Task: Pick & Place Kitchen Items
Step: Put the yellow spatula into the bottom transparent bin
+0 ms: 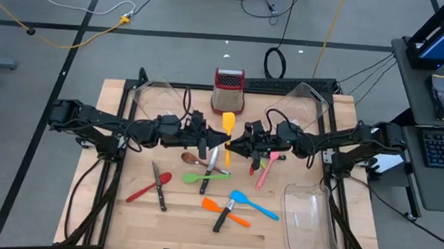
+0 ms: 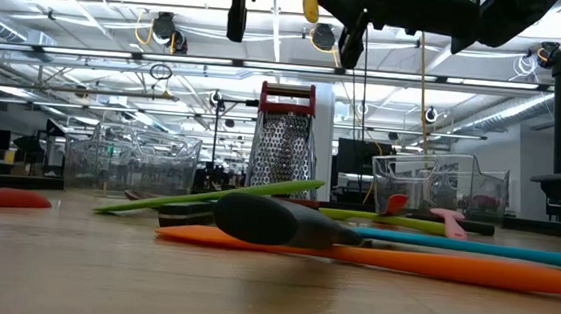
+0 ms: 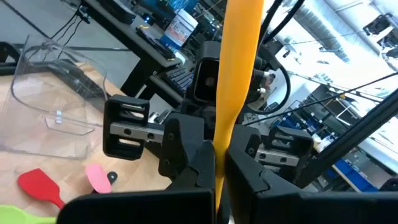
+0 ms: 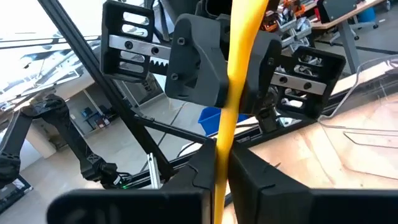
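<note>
We see both arms meeting above the middle of the wooden table [image 1: 124, 211], the left gripper [image 1: 219, 140] and the right gripper [image 1: 233, 144] each clamped on the yellow spatula [image 1: 228, 125], which hangs in the air between them. Below lie the other utensils, among them an orange spatula [image 1: 213, 206] and a blue spoon [image 1: 249, 203].

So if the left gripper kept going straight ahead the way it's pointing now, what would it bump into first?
Most likely the right gripper. The left gripper faces it head-on above the table's middle, both shut on the same yellow spatula. The left wrist view shows the other gripper directly ahead, though the exact gap is hard to judge.
</note>
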Action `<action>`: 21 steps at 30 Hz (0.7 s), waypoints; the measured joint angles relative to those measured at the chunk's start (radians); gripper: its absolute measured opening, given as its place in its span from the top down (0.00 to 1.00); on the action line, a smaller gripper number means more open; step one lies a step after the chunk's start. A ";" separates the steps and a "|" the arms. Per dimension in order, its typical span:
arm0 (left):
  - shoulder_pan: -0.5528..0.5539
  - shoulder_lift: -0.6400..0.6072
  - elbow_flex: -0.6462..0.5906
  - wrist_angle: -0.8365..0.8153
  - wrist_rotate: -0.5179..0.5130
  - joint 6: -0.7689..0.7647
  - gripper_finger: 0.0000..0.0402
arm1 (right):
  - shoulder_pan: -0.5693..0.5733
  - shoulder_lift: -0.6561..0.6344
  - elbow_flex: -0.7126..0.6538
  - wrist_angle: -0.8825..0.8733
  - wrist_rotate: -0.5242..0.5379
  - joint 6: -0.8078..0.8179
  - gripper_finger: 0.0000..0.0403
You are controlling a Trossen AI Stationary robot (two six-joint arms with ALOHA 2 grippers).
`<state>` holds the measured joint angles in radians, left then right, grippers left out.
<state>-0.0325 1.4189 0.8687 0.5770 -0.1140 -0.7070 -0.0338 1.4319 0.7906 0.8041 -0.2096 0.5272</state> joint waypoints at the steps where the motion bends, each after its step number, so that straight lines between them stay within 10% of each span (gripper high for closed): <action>1: 0.000 0.000 0.000 -0.005 -0.004 -0.001 0.98 | 0.000 0.000 0.000 -0.004 0.000 0.007 0.96; 21: 0.001 0.000 0.000 -0.045 -0.018 -0.019 0.75 | -0.007 0.000 0.000 -0.038 -0.002 0.025 0.97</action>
<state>-0.0319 1.4189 0.8688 0.5321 -0.1318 -0.7261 -0.0406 1.4315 0.7906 0.7662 -0.2115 0.5526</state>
